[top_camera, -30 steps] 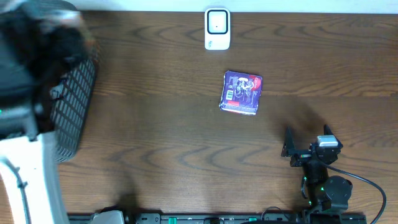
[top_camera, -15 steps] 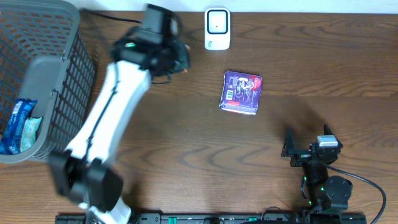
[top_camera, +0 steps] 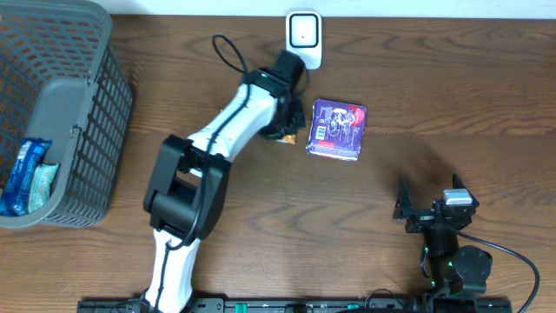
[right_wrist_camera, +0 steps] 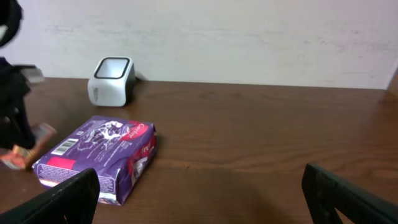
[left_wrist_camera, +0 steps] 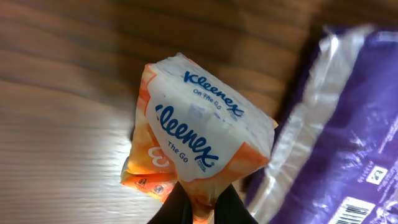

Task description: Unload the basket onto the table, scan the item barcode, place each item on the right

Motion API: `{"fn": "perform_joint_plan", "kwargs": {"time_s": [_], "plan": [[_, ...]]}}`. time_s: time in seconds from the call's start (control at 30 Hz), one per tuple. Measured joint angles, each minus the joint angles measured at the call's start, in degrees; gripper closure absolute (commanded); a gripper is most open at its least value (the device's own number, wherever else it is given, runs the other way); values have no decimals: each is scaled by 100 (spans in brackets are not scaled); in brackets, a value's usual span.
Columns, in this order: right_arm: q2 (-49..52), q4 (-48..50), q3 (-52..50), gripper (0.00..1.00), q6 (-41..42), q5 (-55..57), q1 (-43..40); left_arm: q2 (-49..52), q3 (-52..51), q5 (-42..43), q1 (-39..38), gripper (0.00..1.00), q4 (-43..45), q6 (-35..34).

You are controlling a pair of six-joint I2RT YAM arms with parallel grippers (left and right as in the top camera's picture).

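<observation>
My left gripper (top_camera: 287, 129) (left_wrist_camera: 200, 210) is shut on an orange-and-white Kleenex tissue pack (left_wrist_camera: 198, 134), pinching its lower edge between black fingers. The pack hangs low over the wood, just left of a purple packet (top_camera: 338, 129) (left_wrist_camera: 351, 130) (right_wrist_camera: 99, 155) lying flat with a barcode label showing. A bit of the orange pack (right_wrist_camera: 23, 155) shows at the left edge of the right wrist view. The white barcode scanner (top_camera: 304, 39) (right_wrist_camera: 112, 79) stands at the table's far edge, just behind the left gripper. My right gripper (top_camera: 430, 195) (right_wrist_camera: 199, 199) rests open near the front right, holding nothing.
A grey mesh basket (top_camera: 95, 130) stands at the far left with a blue packet (top_camera: 22, 172) inside. The left arm (top_camera: 217, 143) stretches diagonally across the table's middle. A pale wall (right_wrist_camera: 249, 37) rises behind the table.
The left arm has swung from over the basket rightwards along the far edge and come down beside the purple packet, carrying the tissue pack. The right arm has not moved.
</observation>
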Motion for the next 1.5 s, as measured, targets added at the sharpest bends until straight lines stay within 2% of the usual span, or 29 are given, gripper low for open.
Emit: {"fn": "perform_joint_plan", "kwargs": {"time_s": [0.13,0.17,0.27,0.33,0.37,0.63,0.83,1.0,1.03,1.1,1.2,1.33,1.5], "plan": [[0,0,0,1,0,0,0,2,-7,98,-236,92,229,-149],[0,-2,0,1,0,0,0,2,-7,114,-293,89,269,-192],[0,-2,0,1,0,0,0,2,-7,120,-428,70,367,-332],[0,0,0,1,0,0,0,2,-7,133,-494,53,459,-503],[0,0,0,1,0,0,0,2,-7,138,-509,49,485,-520],[0,0,0,1,0,0,0,2,-7,216,-529,46,726,-741],[0,-2,0,1,0,0,0,-35,-4,297,-369,46,671,-579],[0,0,0,1,0,0,0,-490,7,315,120,46,479,-293],[0,0,0,1,0,0,0,-673,11,321,264,53,437,-247],[0,-2,0,1,0,0,0,-1056,63,332,566,73,332,-210],[0,0,0,1,0,0,0,-1513,214,317,962,90,76,-164],[0,0,0,1,0,0,0,-1692,302,299,1093,92,-308,-90],[0,-2,0,1,0,0,0,-1276,125,310,625,93,-282,-90]]}}
